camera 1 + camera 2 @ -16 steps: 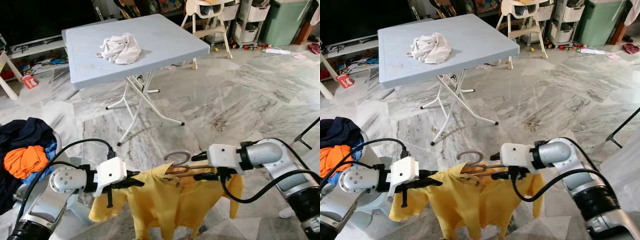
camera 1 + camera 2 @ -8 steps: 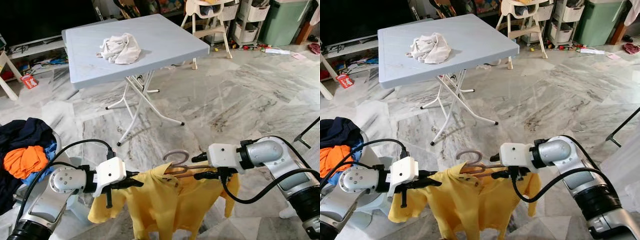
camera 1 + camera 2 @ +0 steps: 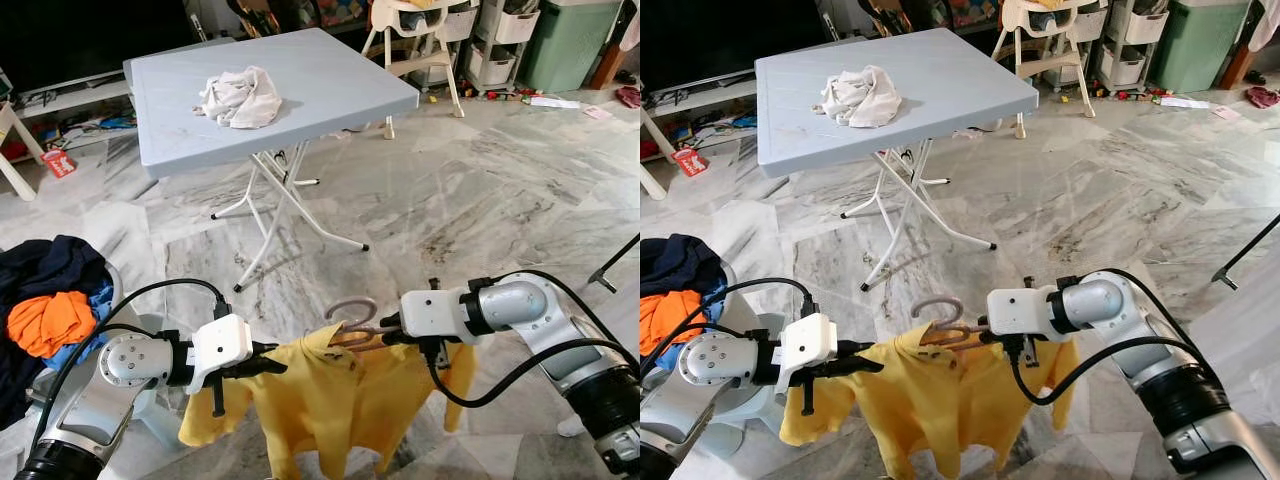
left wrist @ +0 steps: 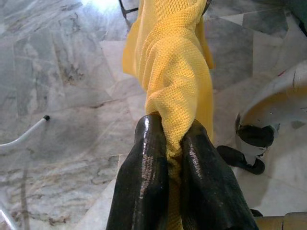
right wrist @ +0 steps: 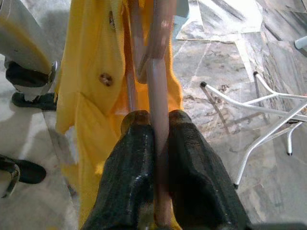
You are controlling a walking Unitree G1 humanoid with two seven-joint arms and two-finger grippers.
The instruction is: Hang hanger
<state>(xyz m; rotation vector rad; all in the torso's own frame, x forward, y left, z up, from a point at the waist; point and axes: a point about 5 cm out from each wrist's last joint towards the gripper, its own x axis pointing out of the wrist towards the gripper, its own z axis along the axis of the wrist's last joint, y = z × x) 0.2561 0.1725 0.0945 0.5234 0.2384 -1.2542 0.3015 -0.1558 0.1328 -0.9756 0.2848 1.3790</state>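
Right pincer [image 5: 158,143] pinches the hanger [image 5: 156,62]; left pincer [image 4: 170,143] pinches the shirt [image 3: 335,400] beside it. Pulling apart could slide the shirt off.

Both silver arms are held low and bent inward, forearms pointed toward each other. The left gripper [image 3: 268,366] is reached toward 3 o'clock, and its black fingers [image 4: 144,167] are pressed together on a fold of the yellow shirt [image 3: 340,400]. The right gripper [image 3: 385,325] is reached toward 9 o'clock, its fingers [image 5: 136,143] clamped on the bar of the hanger [image 5: 156,72]. Black cables are looped from each wrist.
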